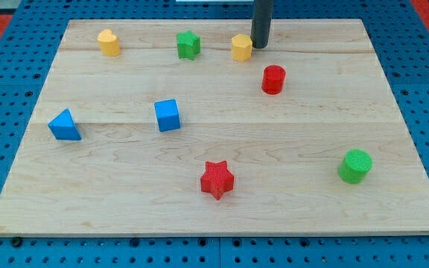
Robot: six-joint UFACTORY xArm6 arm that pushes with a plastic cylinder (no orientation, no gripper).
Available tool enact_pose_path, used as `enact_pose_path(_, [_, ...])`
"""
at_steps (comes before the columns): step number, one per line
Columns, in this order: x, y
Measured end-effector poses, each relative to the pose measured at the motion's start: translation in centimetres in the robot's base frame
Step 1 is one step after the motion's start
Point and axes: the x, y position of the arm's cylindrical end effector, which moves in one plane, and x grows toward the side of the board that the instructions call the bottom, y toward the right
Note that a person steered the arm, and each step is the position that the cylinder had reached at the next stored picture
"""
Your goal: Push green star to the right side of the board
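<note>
The green star (188, 45) sits near the view's top, left of centre, on the wooden board (311, 141). My tip (259, 46) is at the view's top, just right of a yellow hexagon block (241, 47) and close to it. The yellow hexagon lies between my tip and the green star. The star is about a hundred pixels to the left of my tip.
A yellow block (109, 42) sits at top left. A red cylinder (273, 80) is below my tip. A blue cube (167, 115) and a blue triangle (65, 126) are at left. A red star (217, 179) is at bottom centre, a green cylinder (355, 165) at lower right.
</note>
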Motion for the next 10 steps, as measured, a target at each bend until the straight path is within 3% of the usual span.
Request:
enact_pose_path(2, [3.4,-2.2])
enact_pose_path(4, [6.1,-17.5])
enact_pose_path(5, [5.5,-19.3])
enact_pose_path(6, [3.4,-19.7])
enact_pose_path(7, [4.2,-18.4])
enact_pose_path(8, [4.5,-12.4])
enact_pose_path(9, [0.3,-12.4])
enact_pose_path(10, [0.3,-15.2])
